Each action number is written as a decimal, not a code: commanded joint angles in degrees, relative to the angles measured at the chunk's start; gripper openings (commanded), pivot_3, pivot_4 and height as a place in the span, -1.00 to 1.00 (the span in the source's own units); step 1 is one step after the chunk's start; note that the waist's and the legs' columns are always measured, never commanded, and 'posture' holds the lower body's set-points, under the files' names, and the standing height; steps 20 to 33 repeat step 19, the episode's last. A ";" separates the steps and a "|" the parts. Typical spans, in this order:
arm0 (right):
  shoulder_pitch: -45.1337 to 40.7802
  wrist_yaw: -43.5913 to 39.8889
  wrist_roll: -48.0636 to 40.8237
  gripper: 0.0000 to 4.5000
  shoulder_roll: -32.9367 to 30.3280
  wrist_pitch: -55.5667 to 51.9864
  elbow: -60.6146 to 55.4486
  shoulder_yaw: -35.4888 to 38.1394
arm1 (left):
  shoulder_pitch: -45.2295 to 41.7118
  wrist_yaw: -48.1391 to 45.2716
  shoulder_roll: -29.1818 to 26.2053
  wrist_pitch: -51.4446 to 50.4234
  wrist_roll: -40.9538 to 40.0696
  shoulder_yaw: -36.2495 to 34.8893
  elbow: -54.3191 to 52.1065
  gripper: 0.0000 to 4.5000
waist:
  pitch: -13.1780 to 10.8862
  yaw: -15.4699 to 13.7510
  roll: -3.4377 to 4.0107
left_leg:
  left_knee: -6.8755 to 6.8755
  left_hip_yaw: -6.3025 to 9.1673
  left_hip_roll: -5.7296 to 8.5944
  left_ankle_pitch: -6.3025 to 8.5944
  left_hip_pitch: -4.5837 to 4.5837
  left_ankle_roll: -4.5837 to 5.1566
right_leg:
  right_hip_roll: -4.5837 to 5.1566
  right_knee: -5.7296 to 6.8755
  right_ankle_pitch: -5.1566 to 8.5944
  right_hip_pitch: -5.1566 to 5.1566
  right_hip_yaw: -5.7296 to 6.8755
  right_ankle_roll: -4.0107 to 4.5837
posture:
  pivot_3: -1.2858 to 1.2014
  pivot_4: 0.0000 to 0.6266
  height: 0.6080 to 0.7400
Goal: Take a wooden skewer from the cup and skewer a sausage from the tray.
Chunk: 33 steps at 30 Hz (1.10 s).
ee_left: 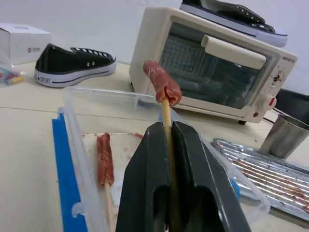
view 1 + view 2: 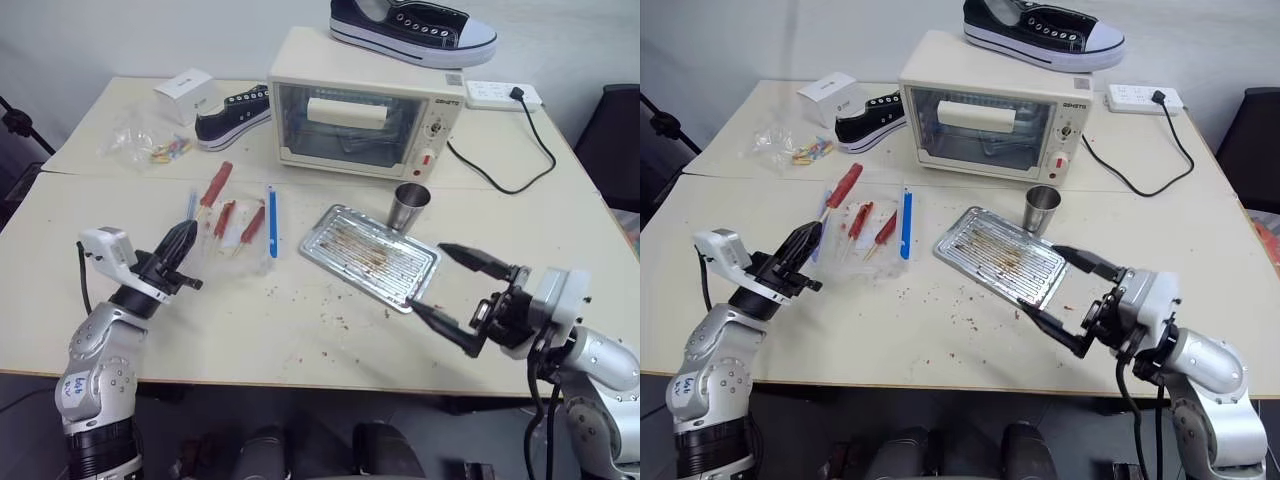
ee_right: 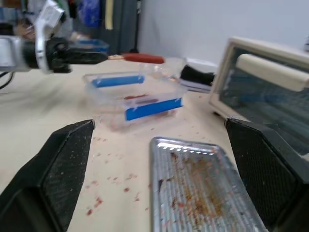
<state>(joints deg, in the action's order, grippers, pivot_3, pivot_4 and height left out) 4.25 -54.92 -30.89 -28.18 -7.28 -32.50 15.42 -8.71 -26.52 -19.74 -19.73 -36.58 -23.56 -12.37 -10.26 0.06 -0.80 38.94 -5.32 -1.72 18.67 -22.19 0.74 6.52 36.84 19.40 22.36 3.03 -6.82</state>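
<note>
We hold the wooden skewer (image 1: 166,118) in our left hand (image 2: 178,247), whose two black fingers are pressed tight on the stick so it cannot slip. A sausage (image 1: 161,82) already sits on the tip of the stick, so we think the poking part of the job is done. We hold it up over a clear plastic box (image 1: 91,145) with blue strips on its sides. At least two more sausages on sticks (image 2: 226,217) lie in that box, so it looks like the place where finished ones go. We think this one should go down there next, and the hand would need to lower it gently so the sausage does not slide off. Our right hand (image 2: 462,296) hangs just beside the near corner of the tray (image 2: 372,255), with its fingers spread wide and nothing in them. It seems free for the next thing we want to pick up. The tray has brown grease and crumbs on it, and we see no sausage left on it. The cup (image 2: 410,207) stands just behind the tray, in front of the toaster oven (image 2: 365,105), close enough that a stick is easy to reach. We cannot tell if any sticks are left in it. The tray rests on the desk (image 2: 300,330).
</note>
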 commanded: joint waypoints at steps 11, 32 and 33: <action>0.73 -5.97 0.16 1.00 -6.09 6.94 12.00 2.46 | 10.77 -17.63 -17.07 4.75 4.85 2.41 -7.47 0.41 | 0.00 0.14 0.00 | -0.03 0.00 -0.03 0.00 0.02 -0.01 | 0.00 -0.05 0.01 0.00 0.00 0.02 | 0.03 -0.52 1.00; -1.42 -13.10 1.94 1.00 -8.58 12.51 22.34 -0.63 | 12.69 -31.18 -24.90 15.88 11.23 7.68 -1.44 0.41 | 0.00 0.05 0.05 | -0.09 -0.08 -0.04 0.01 0.09 0.00 | 0.06 -0.32 0.05 -0.01 -0.03 0.10 | 0.03 -0.52 1.00; -1.42 -13.10 1.94 1.00 -8.58 12.51 22.34 -0.63 | 12.69 -31.18 -24.90 15.88 11.23 7.68 -1.44 0.41 | 0.00 0.05 0.05 | -0.09 -0.08 -0.04 0.01 0.09 0.00 | 0.06 -0.32 0.05 -0.01 -0.03 0.10 | 0.03 -0.52 1.00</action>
